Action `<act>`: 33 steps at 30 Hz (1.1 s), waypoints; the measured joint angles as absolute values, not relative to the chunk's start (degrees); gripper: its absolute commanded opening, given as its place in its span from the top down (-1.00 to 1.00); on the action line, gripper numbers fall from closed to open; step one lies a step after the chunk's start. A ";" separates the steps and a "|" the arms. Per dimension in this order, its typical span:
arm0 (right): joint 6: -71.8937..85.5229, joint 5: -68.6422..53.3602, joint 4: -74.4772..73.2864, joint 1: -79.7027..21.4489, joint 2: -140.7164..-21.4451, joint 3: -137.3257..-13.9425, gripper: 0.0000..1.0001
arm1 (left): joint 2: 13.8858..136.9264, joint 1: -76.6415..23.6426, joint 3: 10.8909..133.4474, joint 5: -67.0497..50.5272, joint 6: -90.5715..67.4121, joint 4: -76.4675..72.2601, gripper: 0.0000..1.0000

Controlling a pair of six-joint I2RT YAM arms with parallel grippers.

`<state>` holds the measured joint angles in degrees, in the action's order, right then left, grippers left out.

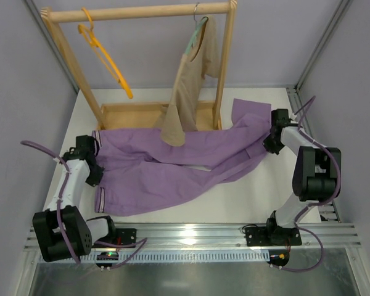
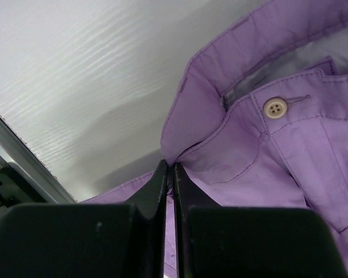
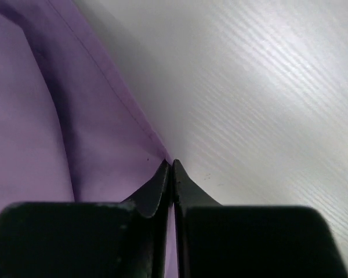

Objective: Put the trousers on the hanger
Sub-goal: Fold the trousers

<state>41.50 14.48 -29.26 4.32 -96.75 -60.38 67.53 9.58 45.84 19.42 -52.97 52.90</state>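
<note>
- Left claw (image 2: pixel 169 169): fingers pressed together on a fold at the waistband edge of the trousers (image 1: pixel 172 166), near the pale button (image 2: pixel 275 107); bite sits at the very tips
- Right claw (image 3: pixel 169 167): fingers together, nipping the edge of a trouser leg at the far right; only a sliver of cloth lies between the tips
- Trousers: spread across the table (image 1: pixel 246 197), waistband at left, legs running right; not on the hanger
- Hanger (image 1: pixel 105 58): orange-yellow, hooked on the top bar of the wooden rack (image 1: pixel 135 12) at its left end, well apart from both claws
- Beige garment (image 1: pixel 188 92): hangs from a grey-green hanger (image 1: pixel 200 28); its lower tip overlaps the trousers' middle in the top view, contact not determinable
- Risk, slip: either thin pinch may lose the cloth once its weight comes off the table
- Risk, snag: lifted cloth may drag the beige garment or pull its hanger off the bar
- Risk, hanger: it hangs free, so a push from the cloth may swing or unhook it
</note>
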 measured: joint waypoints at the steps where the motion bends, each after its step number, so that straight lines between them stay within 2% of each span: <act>1: 41.85 14.96 -29.80 4.69 -96.60 -60.84 0.92 | 67.64 10.52 45.87 19.05 -52.73 52.66 0.99; 5: 41.91 18.68 -33.93 6.81 -90.17 -61.52 0.93 | 68.71 15.20 47.31 17.76 -51.68 52.42 1.00; 8: 42.70 21.08 -37.17 7.73 -78.41 -60.73 0.92 | 69.52 17.15 48.10 17.02 -51.33 51.64 1.00; 14: 48.71 23.09 -39.24 8.03 -52.80 -43.48 0.83 | 70.87 18.63 47.46 16.88 -49.15 49.93 1.00; 15: 50.26 23.42 -40.73 8.16 -50.87 -40.49 0.78 | 71.07 19.09 47.44 17.17 -48.73 49.91 0.99; 17: 53.39 23.92 -44.27 8.38 -47.99 -35.22 0.45 | 71.20 19.97 47.46 18.15 -47.46 49.91 0.99; 20: 56.27 24.84 -49.45 8.49 -44.58 -32.84 0.13 | 71.18 21.52 47.51 19.59 -45.69 49.58 0.97; 23: 58.22 26.59 -52.36 8.49 -41.01 -35.18 -0.02 | 71.29 23.09 47.90 20.01 -44.27 49.54 0.79; 26: 58.52 27.59 -52.86 8.49 -40.64 -39.64 -0.18 | 72.51 24.58 49.63 20.10 -42.74 49.84 0.48; 27: 58.11 27.86 -52.47 8.49 -41.39 -41.04 -0.21 | 73.12 24.84 50.43 20.29 -42.59 50.00 0.31; 29: 56.34 27.99 -50.26 8.49 -43.92 -43.09 -0.22 | 74.39 25.26 52.53 20.51 -41.56 49.95 0.12; 30: 54.87 27.68 -48.95 8.51 -45.80 -43.66 -0.23 | 74.67 25.28 53.28 20.40 -41.34 49.95 -0.19; 31: 52.93 26.59 -47.18 8.82 -48.64 -44.36 -0.24 | 74.78 25.32 54.13 19.64 -40.75 49.91 -0.33; 33: 48.95 24.21 -43.33 9.61 -54.19 -45.32 -0.24 | 74.50 25.30 54.92 17.04 -39.90 49.23 -0.48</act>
